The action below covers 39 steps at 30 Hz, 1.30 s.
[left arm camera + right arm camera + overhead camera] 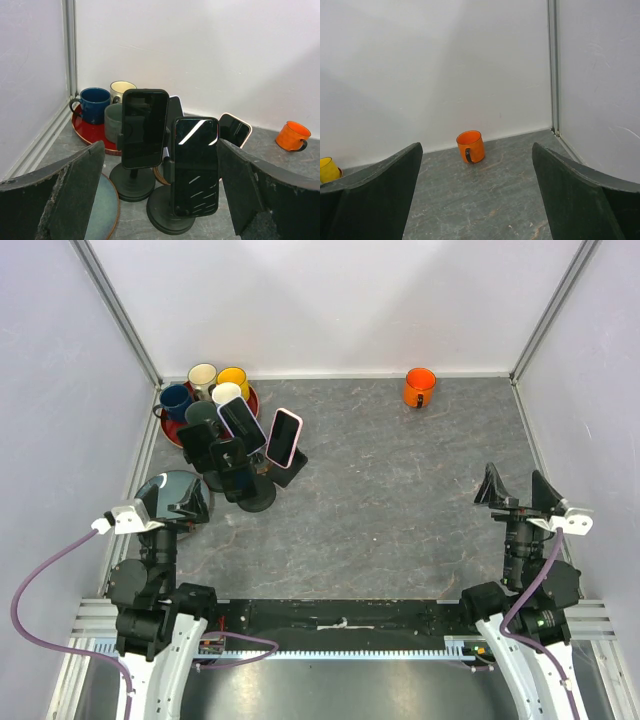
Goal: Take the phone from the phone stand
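- While both arms are raised at the near edge, the left arm (150,570) holds its jaws wide apart and empty over a grey-blue plate (160,485). The right arm (525,550) also has its jaws spread on nothing, well apart from everything else.
- The phones cluster at the far left of the counter (400,500), just beyond the left jaws.
- A black phone (145,127) stands upright on a round-based stand (132,182).
- A second black phone (195,165) sits on its own stand (165,215), just beside the first and nearer the camera.
- A pink-edged phone (234,130) leans behind these two, to the right.
- That makes three phones. A fourth, with a pale lavender edge, is behind the front two.
- The stands crowd close, so each phone has a neighbour right beside it.
- Just behind them, a red tray (82,127) in the corner carries five mugs: blue mug (175,400), cream mug (203,375), yellow mug (233,380), white mug (227,393) and grey-green mug (114,122).
- One orange mug (420,387) stands alone by the far wall, right of centre.
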Each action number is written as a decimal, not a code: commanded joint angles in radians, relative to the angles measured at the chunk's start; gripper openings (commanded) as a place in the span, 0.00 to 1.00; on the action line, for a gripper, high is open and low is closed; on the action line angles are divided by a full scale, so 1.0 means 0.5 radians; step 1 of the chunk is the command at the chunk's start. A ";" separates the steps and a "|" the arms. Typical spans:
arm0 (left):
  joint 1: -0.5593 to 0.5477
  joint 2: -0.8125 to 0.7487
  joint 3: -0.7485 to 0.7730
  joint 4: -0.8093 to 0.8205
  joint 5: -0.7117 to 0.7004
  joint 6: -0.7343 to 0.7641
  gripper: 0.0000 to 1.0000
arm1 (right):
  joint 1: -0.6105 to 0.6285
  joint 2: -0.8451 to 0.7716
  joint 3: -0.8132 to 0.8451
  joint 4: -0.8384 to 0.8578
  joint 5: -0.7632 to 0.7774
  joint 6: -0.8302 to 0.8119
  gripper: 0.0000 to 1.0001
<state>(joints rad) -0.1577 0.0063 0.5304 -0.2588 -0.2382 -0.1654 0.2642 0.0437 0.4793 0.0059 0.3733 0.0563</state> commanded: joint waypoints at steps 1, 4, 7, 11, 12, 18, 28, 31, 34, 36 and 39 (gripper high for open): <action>-0.016 -0.178 0.013 0.064 -0.036 -0.007 1.00 | -0.010 0.026 0.069 0.022 -0.044 0.028 0.98; -0.028 -0.181 0.019 0.054 -0.036 -0.010 1.00 | -0.010 0.063 0.075 0.034 -0.218 0.026 0.98; -0.031 -0.181 0.022 0.042 -0.036 -0.019 1.00 | -0.010 0.127 0.097 0.043 -0.369 0.038 0.98; -0.031 -0.184 0.034 -0.004 -0.030 -0.056 1.00 | -0.007 0.198 0.121 0.040 -0.498 0.065 0.98; -0.031 -0.181 0.031 -0.001 -0.036 -0.068 1.00 | -0.010 0.210 0.136 0.028 -0.562 0.068 0.98; -0.034 -0.148 0.053 -0.092 -0.131 -0.239 1.00 | -0.010 0.311 0.167 0.016 -0.740 0.121 0.98; -0.034 0.205 0.117 -0.271 -0.051 -0.593 1.00 | 0.027 0.363 0.173 -0.006 -0.875 0.213 0.98; -0.031 0.282 0.133 -0.304 -0.060 -0.581 1.00 | 0.051 0.483 0.244 -0.104 -0.952 0.203 0.98; -0.034 0.297 0.126 -0.320 -0.064 -0.574 1.00 | 0.064 0.691 0.363 -0.180 -1.184 0.207 0.98; -0.031 0.294 0.117 -0.329 -0.042 -0.574 1.00 | 0.067 0.814 0.458 -0.230 -1.341 0.213 0.98; -0.034 0.297 0.114 -0.360 -0.030 -0.547 1.00 | 0.067 1.056 0.548 -0.233 -1.577 0.301 0.98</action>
<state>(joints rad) -0.1726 0.1528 0.5682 -0.4267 -0.2760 -0.4221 0.2924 0.4603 0.6781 -0.0879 -0.2169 0.1577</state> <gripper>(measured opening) 0.995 0.982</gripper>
